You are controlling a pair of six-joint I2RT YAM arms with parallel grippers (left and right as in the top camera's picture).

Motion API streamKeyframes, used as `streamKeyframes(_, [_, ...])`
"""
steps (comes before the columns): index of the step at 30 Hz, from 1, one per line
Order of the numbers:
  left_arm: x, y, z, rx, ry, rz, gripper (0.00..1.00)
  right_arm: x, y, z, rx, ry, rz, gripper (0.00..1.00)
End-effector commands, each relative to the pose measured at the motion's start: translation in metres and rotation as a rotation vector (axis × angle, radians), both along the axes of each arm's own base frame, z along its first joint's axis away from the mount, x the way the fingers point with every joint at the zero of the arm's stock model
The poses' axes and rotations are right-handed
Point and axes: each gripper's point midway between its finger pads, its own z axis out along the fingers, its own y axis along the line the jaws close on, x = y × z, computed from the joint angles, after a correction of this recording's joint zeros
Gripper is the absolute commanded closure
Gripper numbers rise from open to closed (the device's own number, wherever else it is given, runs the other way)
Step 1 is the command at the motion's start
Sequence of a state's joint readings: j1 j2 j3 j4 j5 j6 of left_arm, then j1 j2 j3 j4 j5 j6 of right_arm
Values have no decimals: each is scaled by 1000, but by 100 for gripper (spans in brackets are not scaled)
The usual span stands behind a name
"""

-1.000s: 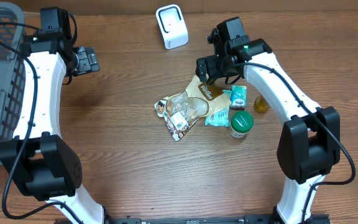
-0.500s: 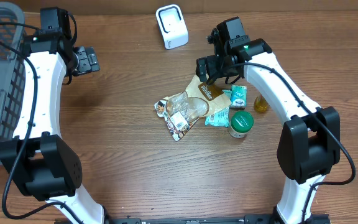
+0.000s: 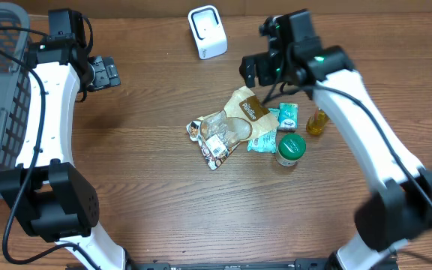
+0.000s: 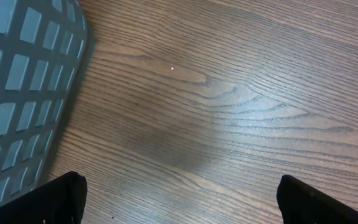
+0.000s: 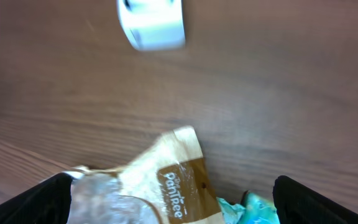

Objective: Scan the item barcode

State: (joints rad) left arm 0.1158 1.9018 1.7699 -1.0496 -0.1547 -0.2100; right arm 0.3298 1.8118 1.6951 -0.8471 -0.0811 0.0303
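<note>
Right end effector (image 3: 256, 71) spread wide, empty, hovering upper right of centre over the desk (image 3: 148, 187); brown pouch (image 3: 244, 110) lies mid-frame among other packets (image 3: 214, 139), probably light, crinkly, slippery, so pinching its free upper edge toward the scanner (image 3: 207, 31) seems safest.

Soft, even light is falling from above on the wood table (image 3: 148, 187), w/ faint shadows pooling beside the left arm (image 3: 43, 112). Overhead, the right arm (image 3: 366, 127) is smearing. Right wrist cam is blurring throughout, w/ the white scanner (image 5: 151, 23) & snack bag (image 5: 179, 180) losing edges. Left wrist cam is rendering grain crisply, w/ a pale sheen glowing mid-frame.
</note>
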Motion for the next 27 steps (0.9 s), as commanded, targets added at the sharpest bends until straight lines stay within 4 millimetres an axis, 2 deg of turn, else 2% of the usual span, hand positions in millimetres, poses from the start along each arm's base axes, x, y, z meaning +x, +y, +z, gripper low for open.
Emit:
streamKeyframes(1, [2,2,16,12,-42,5,0,-27,-6,95,71,-202,0,0])
streamKeyframes(2, [2,2,16,12,-41,5,0,-38,-10,121,90,-257,0,0])
streamKeyframes(3, [2,2,16,12,-42,5,0,-64,-24,167,104,-368,-15,0])
streamKeyframes(4, [2,2,16,12,-41,5,0,-73,-33,180,99,-403,-37,0])
streamKeyframes(5, [2,2,16,12,-41,5,0,-85,-42,192,92,-430,-57,0])
streamKeyframes(7, [2,2,16,12,-42,5,0,-138,-73,205,42,-424,-108,0])
streamKeyframes(10, [2,2,16,12,-42,5,0,-172,-92,209,36,-430,-132,0])
streamKeyframes(12, [2,2,16,12,-42,5,1,-195,-105,205,42,-457,-154,0])
streamKeyframes(14, [2,2,16,12,-42,5,0,-225,-120,190,47,-478,-180,0])
streamKeyframes(18, [2,2,16,12,-42,5,0,-258,-135,168,77,-579,-213,0])
streamKeyframes(23, [2,2,16,12,-42,5,0,-280,-143,135,126,-698,-239,0])
streamKeyframes(27, [2,2,16,12,-42,5,0,-282,-146,104,139,-755,-253,0])
